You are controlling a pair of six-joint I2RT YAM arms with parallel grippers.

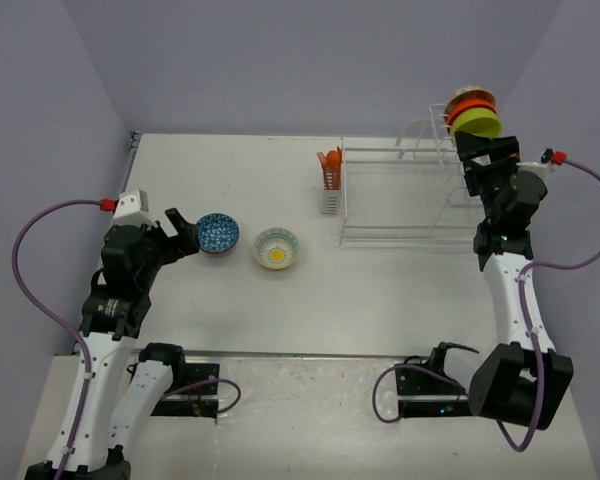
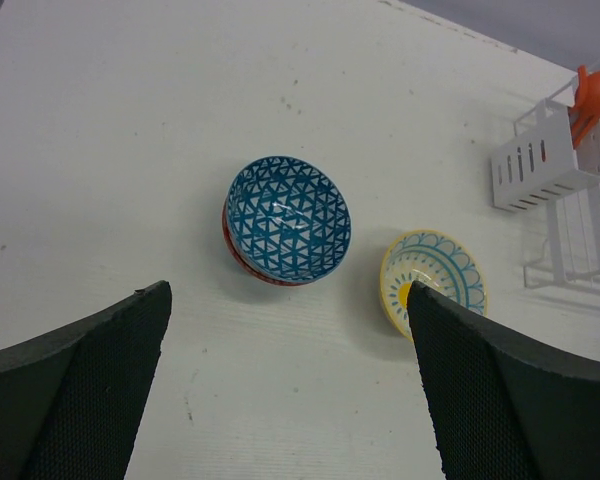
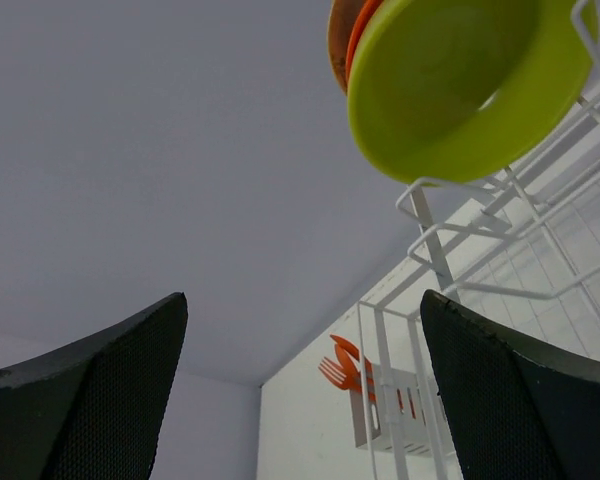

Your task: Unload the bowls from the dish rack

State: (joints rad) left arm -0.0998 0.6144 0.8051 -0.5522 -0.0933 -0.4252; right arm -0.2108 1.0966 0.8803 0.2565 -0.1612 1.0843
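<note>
The white wire dish rack (image 1: pixel 405 238) stands at the back right. A lime-green bowl (image 1: pixel 477 123) and an orange bowl (image 1: pixel 470 103) stand on edge in its raised section, with one more behind them. My right gripper (image 1: pixel 477 150) is open and empty just below the lime-green bowl (image 3: pixel 460 80); its jaws (image 3: pixel 303 298) are apart, short of it. A blue-patterned bowl (image 1: pixel 218 232) sits on the table, stacked in a red-rimmed bowl (image 2: pixel 288 218). A cream bowl with a yellow centre (image 1: pixel 277 248) lies to its right. My left gripper (image 1: pixel 185 237) is open, just left of the blue bowl.
A white utensil caddy (image 1: pixel 330 195) with orange utensils (image 1: pixel 330 165) hangs on the rack's left end; it also shows in the left wrist view (image 2: pixel 540 165). Purple walls close the table at back and sides. The table's left edge runs beside the left arm.
</note>
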